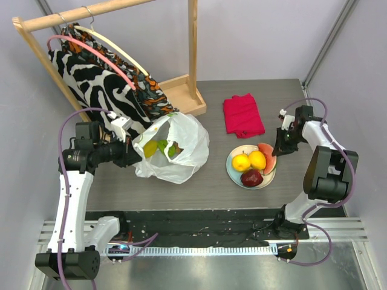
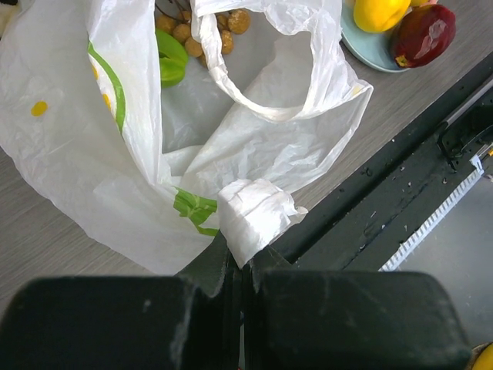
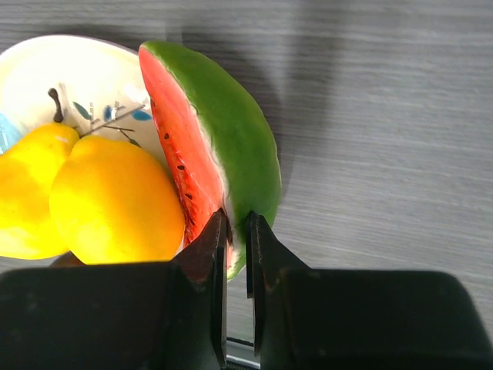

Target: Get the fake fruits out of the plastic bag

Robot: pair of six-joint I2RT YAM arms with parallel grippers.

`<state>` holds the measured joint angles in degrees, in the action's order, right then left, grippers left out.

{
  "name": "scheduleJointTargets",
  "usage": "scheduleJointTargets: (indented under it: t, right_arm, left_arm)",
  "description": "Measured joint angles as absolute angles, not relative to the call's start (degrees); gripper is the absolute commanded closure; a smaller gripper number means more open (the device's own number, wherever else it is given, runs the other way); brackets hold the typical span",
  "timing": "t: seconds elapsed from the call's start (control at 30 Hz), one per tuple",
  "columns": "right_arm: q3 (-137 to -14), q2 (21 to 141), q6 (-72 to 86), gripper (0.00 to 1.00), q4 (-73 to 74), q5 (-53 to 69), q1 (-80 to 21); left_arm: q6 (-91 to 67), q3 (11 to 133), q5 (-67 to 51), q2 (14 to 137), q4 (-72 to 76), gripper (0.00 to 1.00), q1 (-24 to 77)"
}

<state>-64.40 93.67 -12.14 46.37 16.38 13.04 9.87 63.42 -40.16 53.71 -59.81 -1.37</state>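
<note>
A fake watermelon slice, red flesh facing left and green rind facing right, stands tilted on the rim of a white plate painted with a twig and blue leaves. Two yellow fruits fill the lower left, the nearer one touching the slice. At bottom centre, the right gripper has its dark fingers nearly together, the slice's lower tip showing in the narrow gap. Grey wood-grain table fills the right.

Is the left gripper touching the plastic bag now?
Touching. The left wrist view shows a bunched fold of the plastic bag pinched in the shut left gripper.
</note>
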Motion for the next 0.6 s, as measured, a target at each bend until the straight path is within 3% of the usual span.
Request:
scheduleJointTargets:
  t: [0.1, 0.23, 0.4, 0.47, 0.6]
  right_arm:
    - [-64.18, 93.67, -11.62, 0.75, 45.15, 16.40, 11.09]
    - [-63.64, 93.65, -10.87, 0.37, 43.86, 16.34, 9.45]
    - [-63.48, 93.67, -10.85, 0.20, 45.25, 15.84, 8.91]
    - [-65.19, 93.67, -11.18, 0.05, 47.31, 15.77, 8.86]
    - [-74.83, 93.21, -12.14, 0.01, 50.02, 16.91, 8.19]
  left_arm:
    - [9.34, 63.42, -40.18, 53.71, -59.81, 1.00, -1.65]
    - [9.34, 63.46, -40.18, 53.71, -59.88, 1.00, -1.69]
    - [9.37, 63.48, -40.18, 53.58, -60.20, 1.00, -1.91]
    - [9.45, 63.48, -40.16, 53.32, -60.51, 1.00, -1.96]
    - [10.79, 63.31, -40.36, 52.47, -61.58, 1.00, -1.98]
